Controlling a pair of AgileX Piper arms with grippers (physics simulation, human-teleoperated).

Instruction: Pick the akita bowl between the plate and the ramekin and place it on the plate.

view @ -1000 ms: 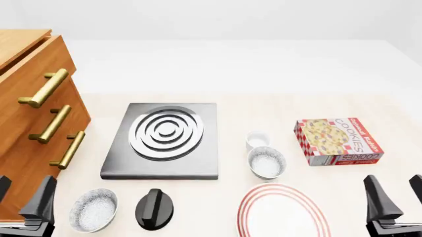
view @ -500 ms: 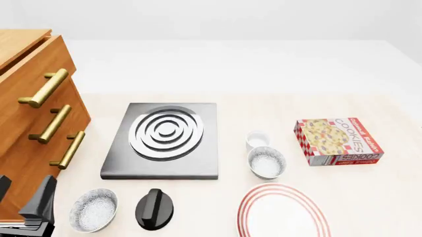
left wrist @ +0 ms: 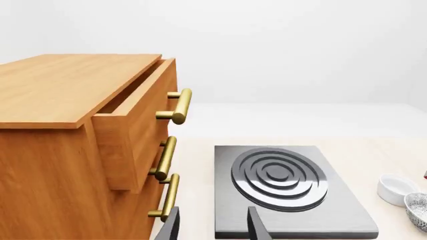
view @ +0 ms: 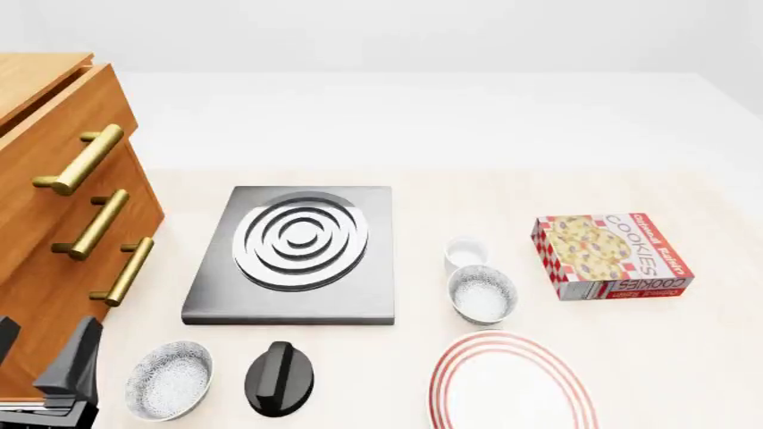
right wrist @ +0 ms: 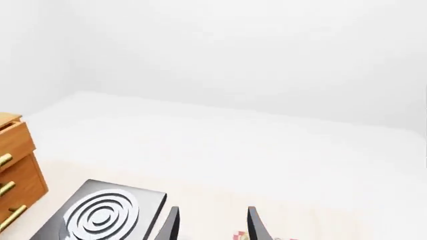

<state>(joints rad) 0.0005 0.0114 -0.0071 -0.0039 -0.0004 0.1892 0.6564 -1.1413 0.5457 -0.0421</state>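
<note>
Bowls look alike; the akita bowl [view: 482,294] meant sits right of the table's centre, between ramekin [view: 465,253] and plate [view: 514,382]. Right gripper [right wrist: 211,227], fingers parted and empty, likely nearer; left gripper [view: 48,375], parted too, waits at the near-left corner.

Plain white walls, pale table [view: 394,192] — a wooden drawer cabinet [view: 54,223] at left.

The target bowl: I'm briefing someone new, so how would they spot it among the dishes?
Find the red-ringed plate at the near edge. Just behind it sits a speckled bowl, with a plain white cup behind that. The look-alike bowl sits far left, beside a black knob.
</note>
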